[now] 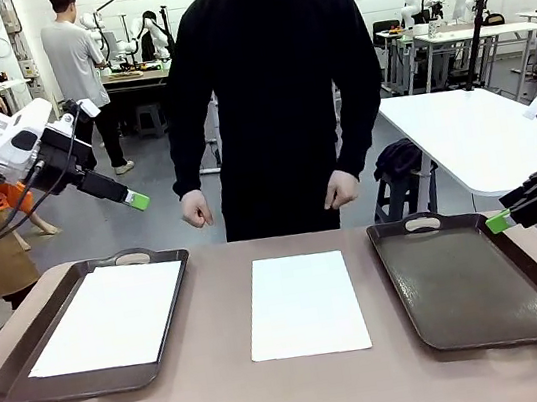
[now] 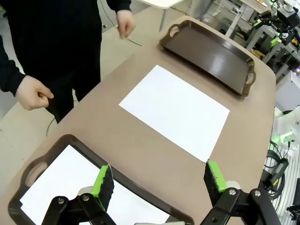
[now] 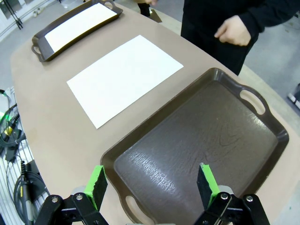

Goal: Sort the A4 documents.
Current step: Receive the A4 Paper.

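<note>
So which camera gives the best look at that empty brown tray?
The right wrist view: the empty tray lies directly below, its bare inside and far handle plain. The front view shows the tray whole but foreshortened, at the right. The left wrist view shows it farther off.

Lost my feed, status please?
Left gripper and right gripper open, empty. One sheet on table, one in left tray. Nothing blocking.
</note>
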Robot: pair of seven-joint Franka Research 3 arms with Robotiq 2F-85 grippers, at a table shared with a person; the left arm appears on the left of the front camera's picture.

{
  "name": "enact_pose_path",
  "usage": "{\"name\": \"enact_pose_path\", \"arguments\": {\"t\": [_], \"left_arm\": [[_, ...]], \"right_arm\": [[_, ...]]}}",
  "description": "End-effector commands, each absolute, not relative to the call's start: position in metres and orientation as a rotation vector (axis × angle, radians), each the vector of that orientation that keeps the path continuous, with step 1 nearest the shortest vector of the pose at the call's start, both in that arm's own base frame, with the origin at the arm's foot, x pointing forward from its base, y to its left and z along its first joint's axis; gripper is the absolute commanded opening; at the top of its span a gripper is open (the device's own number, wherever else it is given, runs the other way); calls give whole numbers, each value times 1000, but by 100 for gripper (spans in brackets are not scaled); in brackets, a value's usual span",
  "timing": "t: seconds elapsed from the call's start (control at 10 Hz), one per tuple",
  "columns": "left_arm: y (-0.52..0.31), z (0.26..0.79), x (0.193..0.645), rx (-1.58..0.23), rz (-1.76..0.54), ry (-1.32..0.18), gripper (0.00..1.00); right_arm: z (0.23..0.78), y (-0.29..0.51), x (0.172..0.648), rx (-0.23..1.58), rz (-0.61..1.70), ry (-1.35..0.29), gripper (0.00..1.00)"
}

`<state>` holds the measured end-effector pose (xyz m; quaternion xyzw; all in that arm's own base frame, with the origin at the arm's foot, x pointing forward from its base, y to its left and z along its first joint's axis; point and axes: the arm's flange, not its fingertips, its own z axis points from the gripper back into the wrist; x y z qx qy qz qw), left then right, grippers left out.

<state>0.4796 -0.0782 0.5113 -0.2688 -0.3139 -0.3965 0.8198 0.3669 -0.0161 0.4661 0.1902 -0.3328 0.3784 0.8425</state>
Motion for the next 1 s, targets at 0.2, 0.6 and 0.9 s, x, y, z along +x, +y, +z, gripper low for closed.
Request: {"name": "enact_pose_path", "arguments": {"t": [0.2,0.6,0.9], "left_arm": [[-73,511,485,-578,-844,-648,100],[-76,508,481,-577,-841,-660,100],[-76,508,481,-577,-841,-660,100]], "right_arm": [[464,-16,372,427,810,-723,100],[464,-16,372,427,810,-723,100],[464,-16,372,427,810,-723,100]]}}
